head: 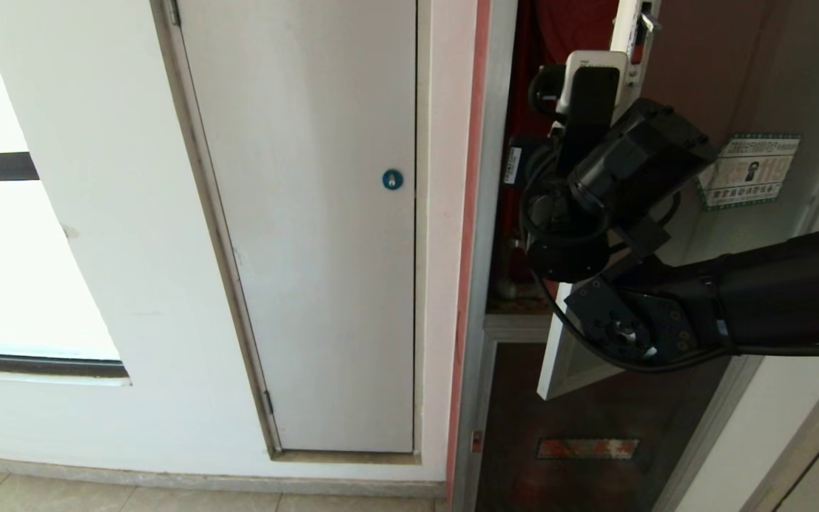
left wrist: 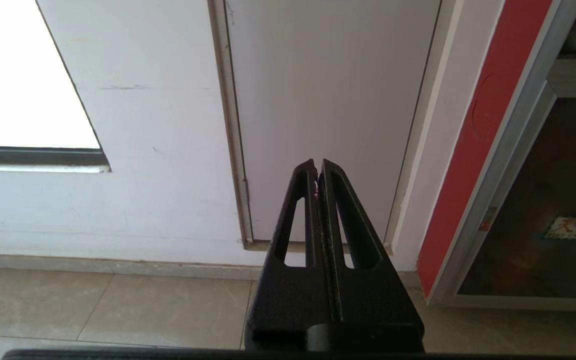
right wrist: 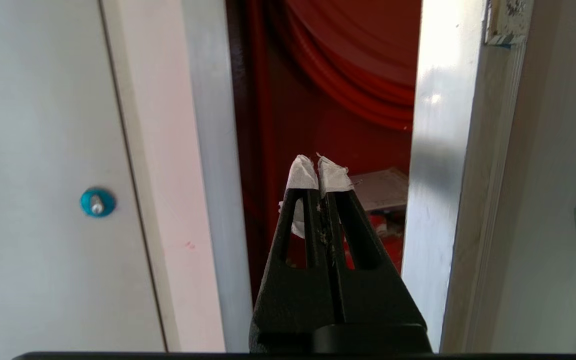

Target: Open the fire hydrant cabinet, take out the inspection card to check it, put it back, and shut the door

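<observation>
The right hand (right wrist: 318, 172), tape-tipped fingers pressed together and empty, points into the gap of the fire hydrant cabinet (right wrist: 288, 115), beside the door (right wrist: 443, 150), which stands ajar. The left hand (left wrist: 316, 172), fingers together, is low beside the cabinet.

The fire hydrant cabinet (head: 498, 235) stood right of the white panel door (head: 310, 213). Its door (head: 751, 235) stood open, with the right gripper (right wrist: 318, 172) before the gap.

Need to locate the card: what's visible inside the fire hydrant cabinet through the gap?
Inside the fire hydrant cabinet: red hose loops up top, and a pale flat sheet lower down, possibly the card. The door and the shut right gripper hide the rest.
</observation>
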{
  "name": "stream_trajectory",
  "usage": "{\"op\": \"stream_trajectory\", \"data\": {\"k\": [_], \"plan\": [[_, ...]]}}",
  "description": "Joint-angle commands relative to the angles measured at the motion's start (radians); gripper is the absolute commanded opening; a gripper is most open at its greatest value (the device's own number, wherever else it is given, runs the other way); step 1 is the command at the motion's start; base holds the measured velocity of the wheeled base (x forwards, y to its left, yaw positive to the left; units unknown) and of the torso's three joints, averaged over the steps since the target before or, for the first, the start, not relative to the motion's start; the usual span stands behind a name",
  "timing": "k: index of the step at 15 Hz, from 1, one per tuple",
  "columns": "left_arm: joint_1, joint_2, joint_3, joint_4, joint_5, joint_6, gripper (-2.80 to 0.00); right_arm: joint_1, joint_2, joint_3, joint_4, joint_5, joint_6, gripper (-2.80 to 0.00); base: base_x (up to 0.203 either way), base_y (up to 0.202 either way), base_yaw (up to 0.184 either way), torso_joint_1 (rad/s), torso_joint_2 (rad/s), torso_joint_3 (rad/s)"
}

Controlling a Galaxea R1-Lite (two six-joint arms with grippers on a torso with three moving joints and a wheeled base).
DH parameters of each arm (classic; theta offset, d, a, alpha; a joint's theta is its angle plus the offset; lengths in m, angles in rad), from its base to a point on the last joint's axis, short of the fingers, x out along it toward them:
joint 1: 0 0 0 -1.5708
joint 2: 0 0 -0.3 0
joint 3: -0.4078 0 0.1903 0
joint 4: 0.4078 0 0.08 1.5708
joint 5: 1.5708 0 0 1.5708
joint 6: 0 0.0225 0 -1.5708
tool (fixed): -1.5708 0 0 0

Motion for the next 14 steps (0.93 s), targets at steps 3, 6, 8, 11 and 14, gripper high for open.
{"op": "stream_trajectory", "data": {"k": [3, 6, 8, 11, 14], "plan": [[0.000, 0.000, 0.000, 0.000, 0.000, -0.001, -2.80, -0.024, 0.014, -0.028, -0.020, -0.004, -0.003, -2.80, 0.000, 0.000, 0.000, 0.000, 0.00, 0.000], [0.000, 0.000, 0.000, 0.000, 0.000, -0.001, -2.80, -0.032, 0.013, -0.028, -0.025, -0.002, -0.003, -2.80, 0.000, 0.000, 0.000, 0.000, 0.00, 0.000], [0.000, 0.001, 0.000, 0.000, 0.000, -0.001, -2.80, -0.039, 0.010, -0.028, -0.025, -0.004, -0.003, -2.80, 0.000, 0.000, 0.000, 0.000, 0.00, 0.000], [0.000, 0.001, 0.000, 0.000, 0.000, -0.001, -2.80, -0.038, -0.012, -0.021, -0.025, -0.005, -0.003, -2.80, 0.000, 0.000, 0.000, 0.000, 0.00, 0.000], [0.000, 0.001, 0.000, 0.000, 0.000, -0.001, -2.80, -0.040, -0.035, -0.010, -0.025, -0.008, -0.003, -2.80, 0.000, 0.000, 0.000, 0.000, 0.00, 0.000]]}}
